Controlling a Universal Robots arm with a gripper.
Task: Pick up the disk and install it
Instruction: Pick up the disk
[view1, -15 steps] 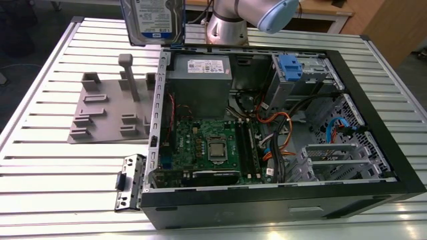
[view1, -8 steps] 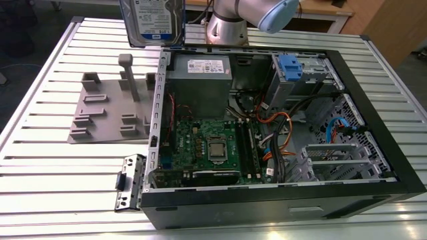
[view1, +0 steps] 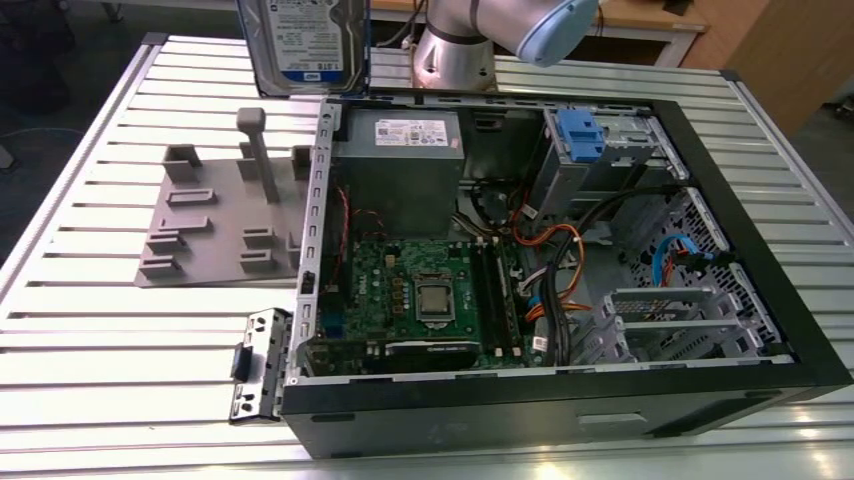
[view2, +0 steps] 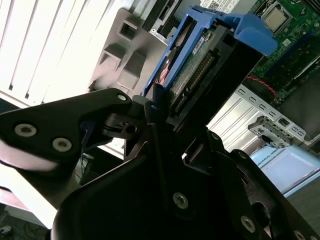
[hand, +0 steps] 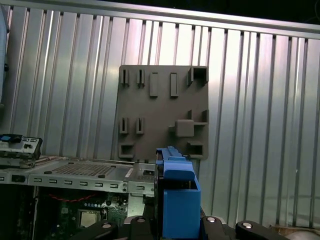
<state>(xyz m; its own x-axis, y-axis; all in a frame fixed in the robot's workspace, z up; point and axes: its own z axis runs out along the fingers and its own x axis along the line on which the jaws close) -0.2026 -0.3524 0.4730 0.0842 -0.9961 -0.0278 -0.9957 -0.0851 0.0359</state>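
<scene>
The disk hangs upright in the air above the table's far edge, its white-and-blue label facing the exterior camera, behind the grey fixture plate. In the second wrist view my gripper is shut on the disk, its black fingers clamped on the blue carrier bracket, with the connector edge showing. The first wrist view looks down past the blue carrier and the gripper onto the fixture plate and a corner of the open computer case.
The open computer case lies on the slatted metal table. Inside are a grey power supply, a blue-fronted drive cage, the motherboard and loose cables. A silver bracket lies by the case's near corner.
</scene>
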